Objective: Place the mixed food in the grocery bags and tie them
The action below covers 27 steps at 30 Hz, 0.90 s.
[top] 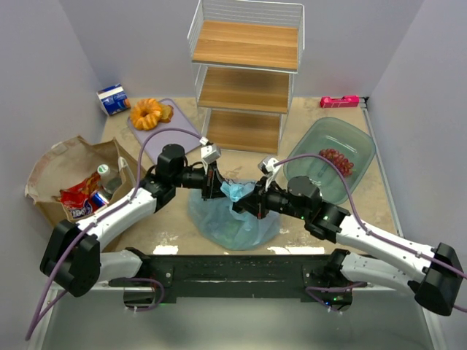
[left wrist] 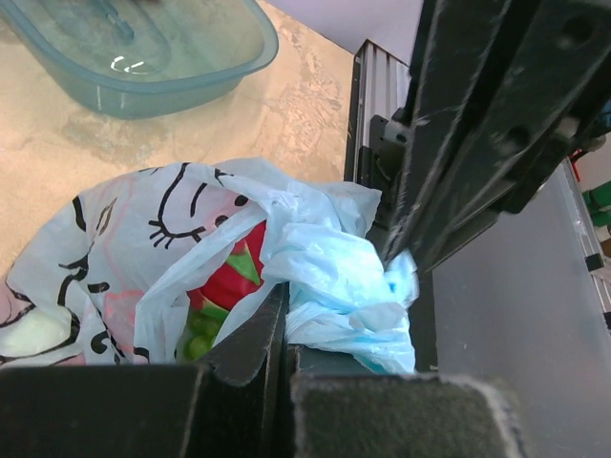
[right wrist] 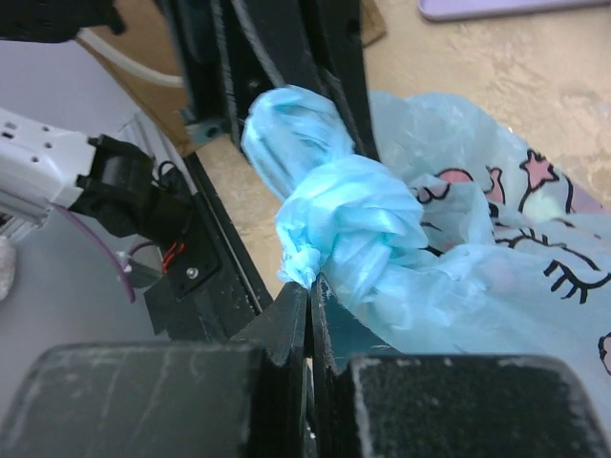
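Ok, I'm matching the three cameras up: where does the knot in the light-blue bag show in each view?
Top external: the knot sits at centre, just above the bag's bulge.
Left wrist: the knot is right of centre, low.
Right wrist: the knot is mid-frame.
Shared landmark: the light-blue bag, whose bulging body lies beside the knot in all three views.

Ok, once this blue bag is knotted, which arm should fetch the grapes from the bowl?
Right, probably. The grapes lie in the green bowl beside that arm; the left gripper would have to cross over the light-blue bag. The right gripper, shut on the bag like the left, must let go first.
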### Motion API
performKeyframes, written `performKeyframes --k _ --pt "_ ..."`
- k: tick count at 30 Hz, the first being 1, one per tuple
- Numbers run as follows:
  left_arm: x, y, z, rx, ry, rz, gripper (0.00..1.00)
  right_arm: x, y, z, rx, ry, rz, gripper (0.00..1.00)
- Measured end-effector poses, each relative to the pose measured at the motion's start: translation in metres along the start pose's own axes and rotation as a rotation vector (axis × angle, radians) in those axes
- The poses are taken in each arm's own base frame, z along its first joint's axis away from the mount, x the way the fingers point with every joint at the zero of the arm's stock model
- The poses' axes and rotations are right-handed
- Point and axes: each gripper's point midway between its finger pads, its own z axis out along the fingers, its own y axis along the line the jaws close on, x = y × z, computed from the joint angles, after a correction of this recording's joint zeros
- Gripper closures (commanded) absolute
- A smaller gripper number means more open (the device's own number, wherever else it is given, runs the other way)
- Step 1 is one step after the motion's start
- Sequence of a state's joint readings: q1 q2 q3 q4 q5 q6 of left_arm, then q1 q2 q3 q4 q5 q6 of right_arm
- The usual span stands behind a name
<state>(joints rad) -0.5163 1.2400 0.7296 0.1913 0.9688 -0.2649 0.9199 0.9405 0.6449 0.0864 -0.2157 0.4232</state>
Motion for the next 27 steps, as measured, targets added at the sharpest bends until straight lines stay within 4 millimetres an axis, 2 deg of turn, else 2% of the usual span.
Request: performKeyframes --k 6,8,15,22,27 --pt "0.009 0.004 -0.001 -0.023 0.010 -0.053 1.00 0.010 -0.013 0.008 0.061 -0.006 0.061 1.00" --pt "0.010 0.004 -0.002 -0.025 0.007 -0.066 0.96 0.011 -0.015 0.009 0.075 -0.010 0.065 1.00" --pt "0.016 0.004 -0.006 -0.034 -0.004 -0.103 0.65 0.024 -0.027 0.014 0.122 0.013 0.073 1.00" --pt "0.013 -0.002 -0.010 -0.023 -0.014 -0.094 0.50 0.027 -0.031 0.014 0.132 0.010 0.077 1.00" --pt "0.014 -0.010 -0.012 0.011 -0.008 -0.090 0.35 0.028 -0.033 0.015 0.146 0.010 0.076 1.00"
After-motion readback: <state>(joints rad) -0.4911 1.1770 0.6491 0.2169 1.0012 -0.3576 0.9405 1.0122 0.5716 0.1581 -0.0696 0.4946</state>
